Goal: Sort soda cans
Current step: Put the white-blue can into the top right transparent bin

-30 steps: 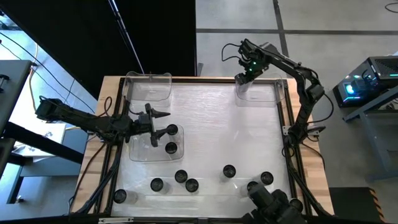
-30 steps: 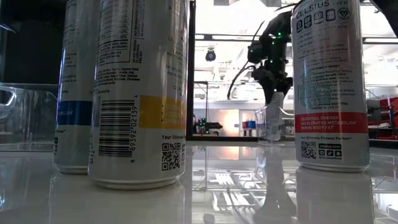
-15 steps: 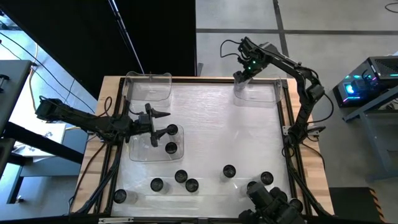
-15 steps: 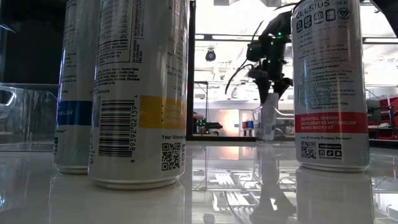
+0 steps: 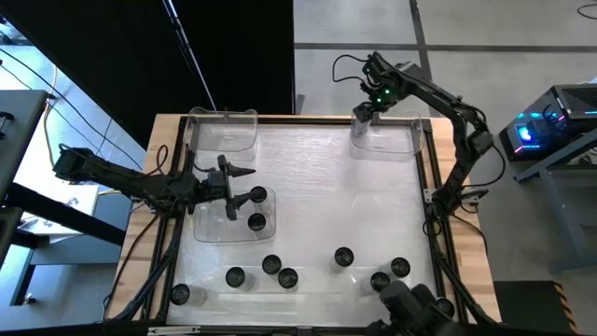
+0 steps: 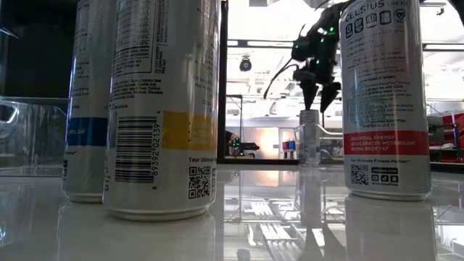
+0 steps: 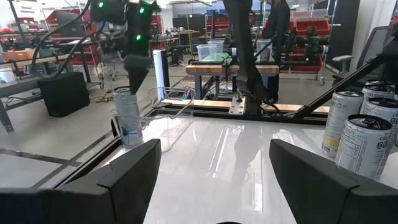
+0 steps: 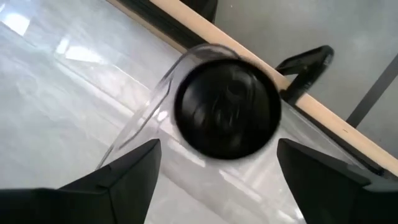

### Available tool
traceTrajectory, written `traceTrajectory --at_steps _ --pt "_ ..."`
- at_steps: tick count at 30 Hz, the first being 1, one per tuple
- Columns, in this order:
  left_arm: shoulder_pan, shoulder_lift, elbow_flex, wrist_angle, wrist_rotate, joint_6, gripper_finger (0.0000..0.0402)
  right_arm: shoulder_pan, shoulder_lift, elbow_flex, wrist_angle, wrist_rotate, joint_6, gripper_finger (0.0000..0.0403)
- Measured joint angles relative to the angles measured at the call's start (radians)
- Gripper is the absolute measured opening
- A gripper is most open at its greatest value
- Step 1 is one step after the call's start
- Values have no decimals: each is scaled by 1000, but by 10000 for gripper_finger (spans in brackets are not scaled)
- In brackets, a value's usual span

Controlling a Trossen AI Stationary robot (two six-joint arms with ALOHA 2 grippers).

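The white worktop [image 5: 326,187] has a pale wood rim, the cans [image 5: 257,222] have black tops, and nearby cans wear a yellow band [image 6: 187,130], blue band [image 6: 87,132] and red band [image 6: 384,141].

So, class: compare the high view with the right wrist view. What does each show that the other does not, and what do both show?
High view only: the left gripper open over the centre-left tray holding two cans, more loose cans near the table's front, and both arms. Right wrist view only: the dark top of the can close up, between the open right gripper fingers. Both: the far-right clear tray, with that gripper above it.
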Motion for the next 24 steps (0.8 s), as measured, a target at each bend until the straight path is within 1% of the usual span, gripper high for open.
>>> traceTrajectory --at_steps 3,6,9,12,15,18,21,24 --pt "0 0 0 0 0 0 294 9 -67 0 -42 5 7 317" --pt "0 0 0 0 0 0 294 49 -153 0 -95 43 25 318" --pt "0 0 0 0 0 0 294 135 -248 0 -156 86 66 318" --pt "0 0 0 0 0 0 294 270 -353 0 -214 121 152 319" --pt "0 0 0 -2 1 0 294 463 -448 0 -246 145 302 319" --pt "0 0 0 -7 1 0 294 698 -520 0 -270 163 488 319" --pt "0 0 0 3 1 0 294 947 -549 0 -294 214 722 319" --pt "0 0 0 11 6 -1 294 1219 -535 0 -294 284 935 319"
